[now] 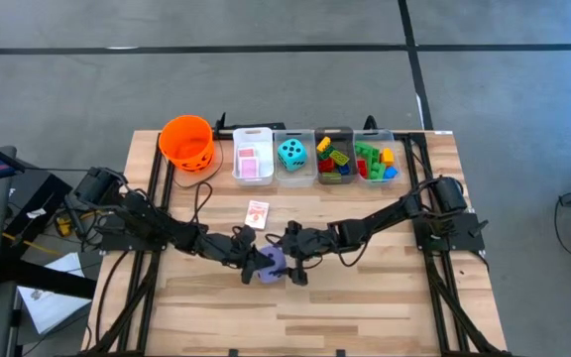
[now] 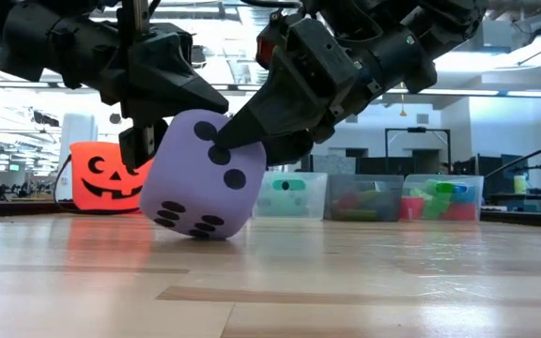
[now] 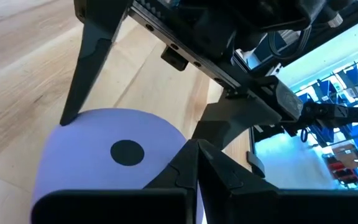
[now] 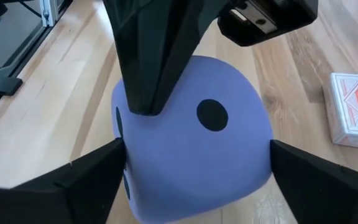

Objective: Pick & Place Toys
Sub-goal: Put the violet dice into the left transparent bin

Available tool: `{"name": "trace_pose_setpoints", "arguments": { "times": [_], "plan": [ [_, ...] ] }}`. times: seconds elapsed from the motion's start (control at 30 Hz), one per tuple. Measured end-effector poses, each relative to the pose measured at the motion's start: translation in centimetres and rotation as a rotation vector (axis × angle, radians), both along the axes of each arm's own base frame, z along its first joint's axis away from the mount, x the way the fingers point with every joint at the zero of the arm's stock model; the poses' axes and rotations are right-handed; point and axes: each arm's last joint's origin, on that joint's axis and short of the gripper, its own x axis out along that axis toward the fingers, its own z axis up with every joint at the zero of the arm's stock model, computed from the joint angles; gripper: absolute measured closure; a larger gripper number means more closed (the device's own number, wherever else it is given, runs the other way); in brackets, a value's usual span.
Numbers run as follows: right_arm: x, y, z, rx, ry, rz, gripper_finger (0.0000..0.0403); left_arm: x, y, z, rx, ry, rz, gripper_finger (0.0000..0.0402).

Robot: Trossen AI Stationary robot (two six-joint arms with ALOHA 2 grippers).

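Observation:
A purple die with black dots (image 1: 271,264) stands tilted near the middle of the table, its lower edge (image 2: 205,235) on the wood. My left gripper (image 1: 251,260) comes from the table's left and is shut, with its tips at the die's left side. My right gripper (image 1: 290,256) comes from the right, its fingers spread on either side of the die (image 4: 197,143). A red-and-white card pack (image 1: 257,211) lies flat just beyond them. My left gripper presses its shut fingertips (image 4: 145,107) against the die's upper left part (image 2: 158,150), slanting down from the table's left. My right gripper is closing its two spread fingers (image 4: 114,158) toward two opposite faces (image 4: 263,149) of the die, slanting down from the right. The die sits tilted, with its lower edge on the table.
At the far edge stand an orange pumpkin bucket (image 1: 186,141) and a row of bins: one with cards (image 1: 253,159), one with a teal die (image 1: 292,154) and two with coloured bricks (image 1: 334,159) (image 1: 376,159). Bare wood lies toward the near edge.

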Motion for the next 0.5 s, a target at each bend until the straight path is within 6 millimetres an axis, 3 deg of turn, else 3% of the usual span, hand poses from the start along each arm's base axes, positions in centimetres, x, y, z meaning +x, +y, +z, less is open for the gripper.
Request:
{"name": "trace_pose_setpoints", "arguments": {
  "times": [0.27, 0.37, 0.5],
  "plan": [
    [-0.1, 0.1, -0.1, 0.033, 0.011, -0.014, 0.0132, 0.1, 0.1, 0.3, 0.001, -0.026, -0.013, 0.0402],
    [0.0, 0.1, -0.1, 0.061, 0.01, -0.033, 0.0137, -0.1, 0.6, 1.6, 0.002, -0.075, -0.011, 0.0402],
    [0.0, 0.1, 0.2, 0.09, -0.001, -0.051, 0.0139, -0.9, 1.5, 4.9, 0.038, -0.204, -0.005, 0.0401]
  ]
}}
